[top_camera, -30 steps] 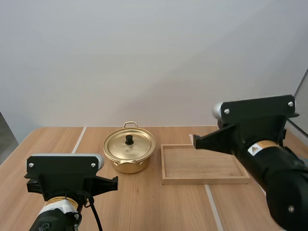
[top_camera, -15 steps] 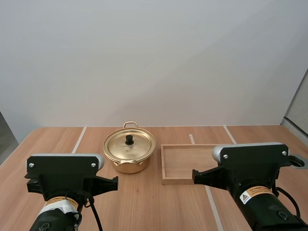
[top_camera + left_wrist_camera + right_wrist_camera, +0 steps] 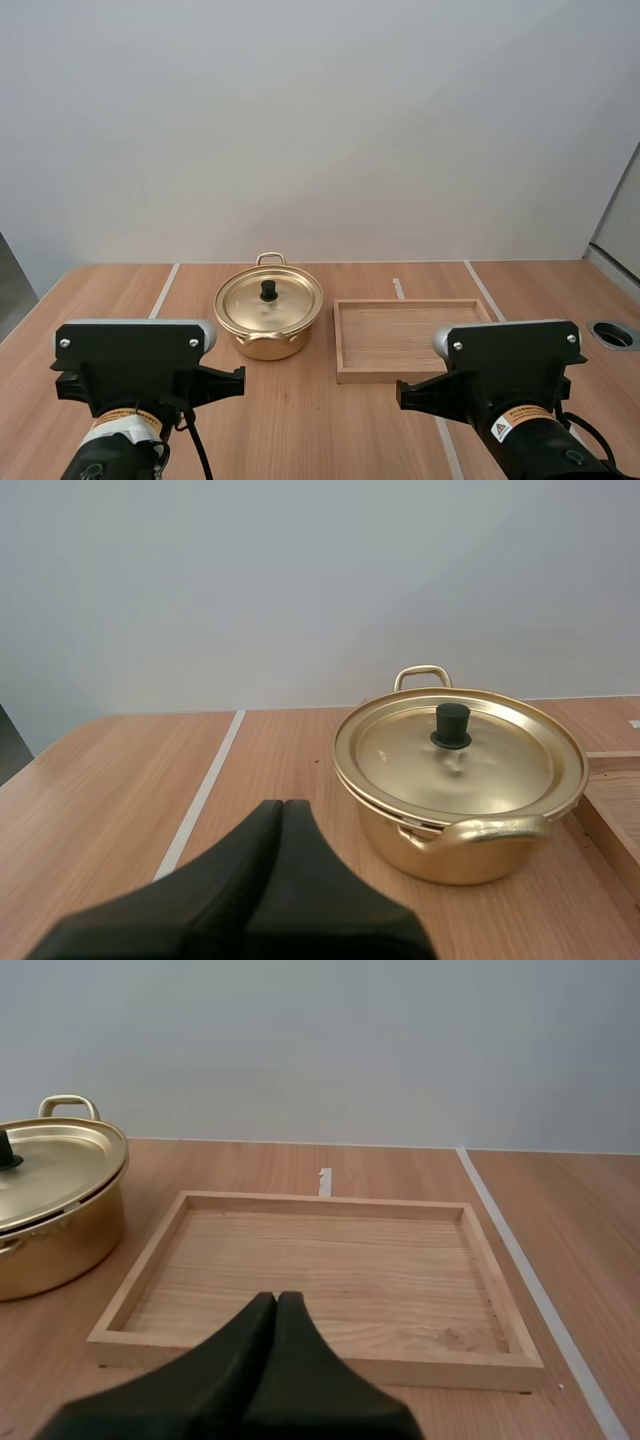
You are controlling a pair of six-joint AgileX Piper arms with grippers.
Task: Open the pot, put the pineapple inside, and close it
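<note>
A golden pot (image 3: 268, 320) stands at the table's middle back, its lid (image 3: 269, 301) on, with a black knob (image 3: 269, 290). The left wrist view shows the pot (image 3: 462, 810) just ahead of my left gripper (image 3: 283, 807), whose fingers lie together as one dark wedge, shut on nothing. To the pot's right lies a wooden tray (image 3: 415, 370), with nothing in it. My right gripper (image 3: 277, 1298) is shut too, its wedge pointing over the tray's near rim (image 3: 310, 1352), with the pot (image 3: 50, 1210) off to the tray's side. Both arms sit low at the table's front.
Pale seam lines (image 3: 164, 290) run front to back across the wooden tabletop. A round cable hole (image 3: 612, 334) sits near the right edge. Bare table lies in front of the pot and tray.
My right arm has come down and back from a raised pose over the tray to a low rest at the front right. The left arm, the pot and the tray have not moved.
</note>
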